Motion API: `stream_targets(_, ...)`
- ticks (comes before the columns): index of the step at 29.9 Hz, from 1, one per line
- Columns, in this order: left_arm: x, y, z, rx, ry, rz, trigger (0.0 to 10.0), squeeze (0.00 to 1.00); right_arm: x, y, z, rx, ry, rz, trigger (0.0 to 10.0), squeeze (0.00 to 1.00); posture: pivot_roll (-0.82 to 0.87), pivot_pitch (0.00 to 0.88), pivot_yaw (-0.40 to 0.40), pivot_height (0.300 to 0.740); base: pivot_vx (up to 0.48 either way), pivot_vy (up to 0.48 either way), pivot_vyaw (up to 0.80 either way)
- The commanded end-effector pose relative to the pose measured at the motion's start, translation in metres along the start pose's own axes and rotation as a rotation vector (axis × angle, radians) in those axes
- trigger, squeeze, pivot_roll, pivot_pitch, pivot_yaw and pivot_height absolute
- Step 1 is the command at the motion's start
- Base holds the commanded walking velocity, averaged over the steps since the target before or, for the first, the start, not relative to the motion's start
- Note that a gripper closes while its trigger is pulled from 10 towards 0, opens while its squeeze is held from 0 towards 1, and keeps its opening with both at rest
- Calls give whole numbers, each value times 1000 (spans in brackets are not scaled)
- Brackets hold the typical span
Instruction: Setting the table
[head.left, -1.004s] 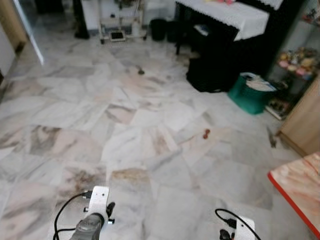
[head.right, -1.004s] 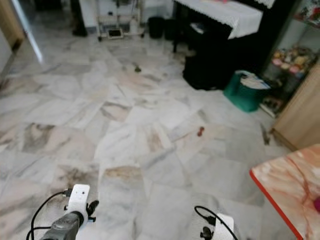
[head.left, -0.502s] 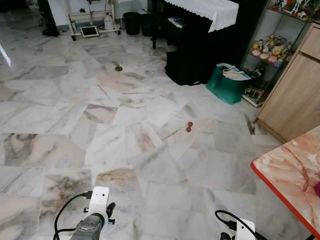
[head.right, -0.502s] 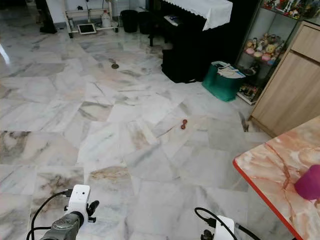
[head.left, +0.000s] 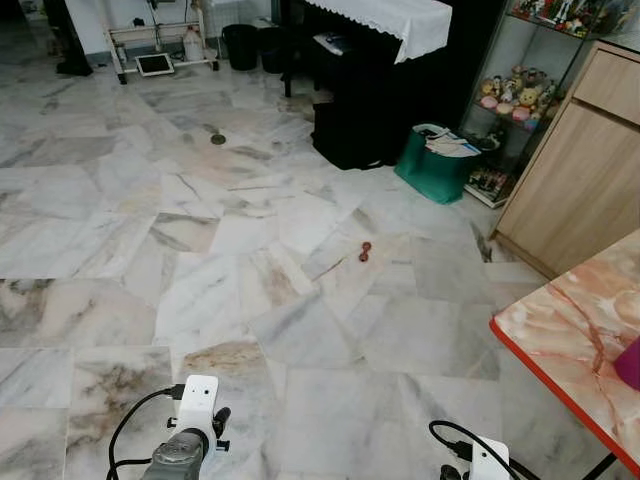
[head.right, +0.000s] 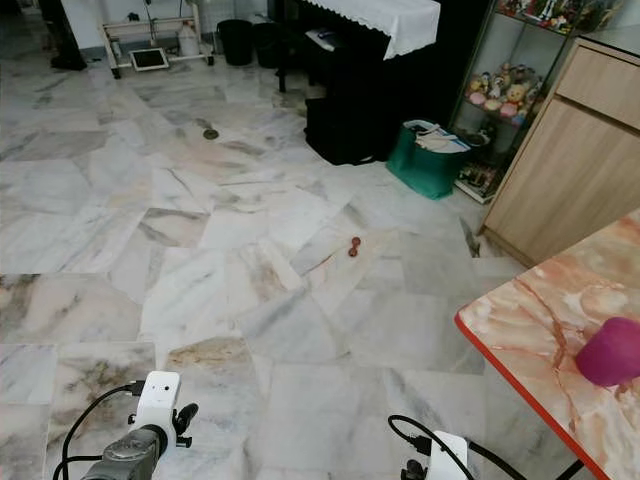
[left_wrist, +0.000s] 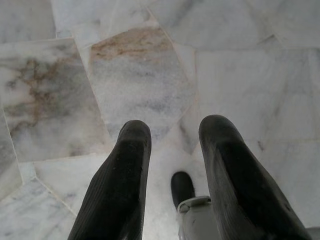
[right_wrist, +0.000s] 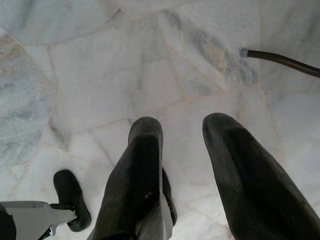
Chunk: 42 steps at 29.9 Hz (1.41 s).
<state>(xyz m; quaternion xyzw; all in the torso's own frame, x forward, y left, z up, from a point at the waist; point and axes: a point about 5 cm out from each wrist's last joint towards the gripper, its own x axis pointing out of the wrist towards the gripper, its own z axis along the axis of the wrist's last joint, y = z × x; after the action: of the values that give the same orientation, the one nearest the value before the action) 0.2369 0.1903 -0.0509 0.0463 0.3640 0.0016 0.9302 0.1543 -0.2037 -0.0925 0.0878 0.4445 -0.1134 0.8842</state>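
A table (head.right: 540, 330) with a pink marbled top and a red edge juts in at the lower right. A purple cup (head.right: 611, 351) stands on it near the frame's right border. Both my arms hang low over the marble floor. My left gripper (left_wrist: 175, 131) is open with nothing between its fingers, pointing down at the tiles. My right gripper (right_wrist: 182, 127) is open too and holds nothing. The left wrist (head.left: 192, 420) and the right wrist (head.left: 485, 462) sit at the bottom of the head view.
A wooden cabinet (head.left: 585, 160) stands at the right, a green basket (head.left: 437, 165) and a dark piano with a white cloth (head.left: 385, 60) behind it. A small red thing (head.left: 365, 251) lies on the floor. A table leg (right_wrist: 280, 59) crosses the right wrist view.
The view has swung to the right, so the table and the purple cup have come further into the picture. Both arms hang as before.
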Motion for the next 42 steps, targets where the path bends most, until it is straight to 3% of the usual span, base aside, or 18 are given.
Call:
stream_targets(1, -1, 0, -7, -24, 32, 5, 10000, 0, -1, -2, -2, -4, 12, -8, 10000, 0, 100, 0, -56, 740, 0, 480, -738)
stream_targets(30, -2, 1, -7, -20, 18, 5, 10000, 0, -1, -2, -2, -5, 8, -5, 10000, 0, 102, 0, -56, 740, 0, 13, -714)
stream_targets(42, -1, 0, -4, 12, 13, 2, 10000, 0, -1, -2, 0, 6, -11, -3, 10000, 0, 102, 0, -57, 740, 0, 0, 0)
